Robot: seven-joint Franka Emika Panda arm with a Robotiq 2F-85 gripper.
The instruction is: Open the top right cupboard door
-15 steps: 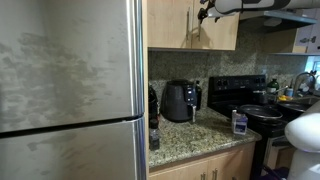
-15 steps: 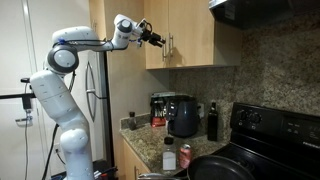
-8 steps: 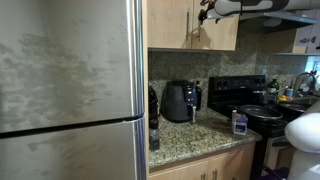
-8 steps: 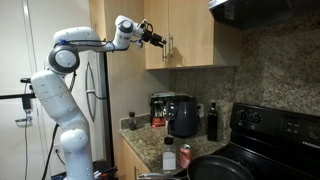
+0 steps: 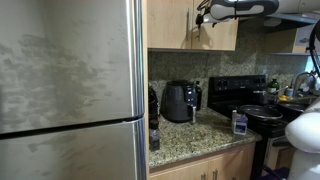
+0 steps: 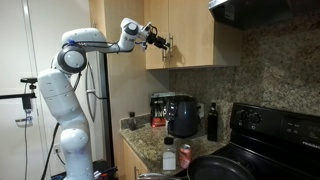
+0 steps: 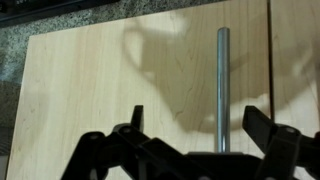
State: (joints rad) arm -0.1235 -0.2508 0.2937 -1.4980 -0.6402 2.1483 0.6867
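The light wooden upper cupboard door [image 7: 110, 80] fills the wrist view, with a vertical metal bar handle [image 7: 223, 85] on its right side. My gripper [image 7: 197, 120] is open, its two black fingers standing on either side of the handle's lower end, close to the door. In an exterior view the gripper [image 6: 160, 42] sits right at the handle [image 6: 167, 47] of the cupboard door [image 6: 190, 30]. In another exterior view the gripper [image 5: 200, 17] is at the door [image 5: 170, 22] near the range hood. The door looks closed.
Below on the granite counter [image 6: 150, 140] stand a black air fryer [image 6: 183, 116], a dark bottle [image 6: 212, 122] and a red can [image 6: 169, 159]. A black stove [image 5: 245, 100] and a steel fridge [image 5: 70, 90] flank the counter. A range hood [image 6: 265, 12] is beside the cupboard.
My arm has moved slightly toward the cupboard, bringing the gripper closer to the handle. The door has not moved.
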